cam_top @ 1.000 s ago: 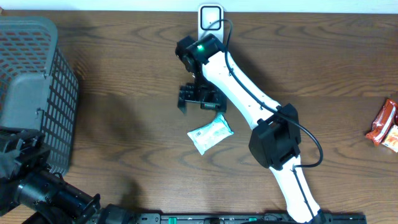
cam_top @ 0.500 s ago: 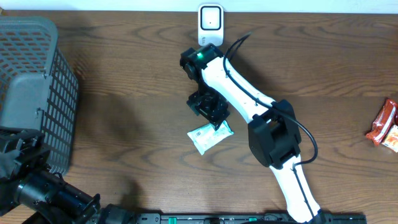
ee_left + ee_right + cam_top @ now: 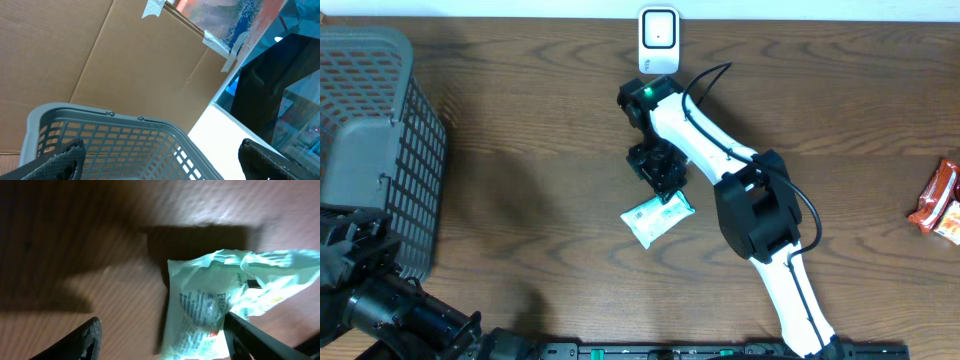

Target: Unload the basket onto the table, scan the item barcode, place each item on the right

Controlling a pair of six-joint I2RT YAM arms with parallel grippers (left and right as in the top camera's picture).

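Dark brown wood grain runs across the counter (image 3: 520, 120), seen from above with both arms reaching over it.

Right claw (image 3: 660, 172) points down at the middle of the counter, its fingers spread apart and gripping nothing. In the wrist view the right claw (image 3: 162, 330) shows one dark fingertip (image 3: 90, 332) over bare wood, well clear of the item, while the other sits at the item's edge; whether it touches cannot be told. The item – a pale green-and-white plastic packet (image 3: 220, 300) with small printed text – lies flat and crumpled on the wood. From overhead the packet (image 3: 657, 218) lies just below the claw, tilted, with its upper edge under the fingers.

Beyond it, at the far edge of the counter, stands a white barcode scanner (image 3: 659, 40), well apart from the packet. A red-and-orange snack pack (image 3: 940, 198) lies at the right edge.

Left claw (image 3: 160, 147) is at the near left corner – fingers spread wide, nothing between them. It faces a grey mesh basket (image 3: 125, 140), which stands at the left edge (image 3: 370, 150), with brown cardboard (image 3: 125, 65) behind.
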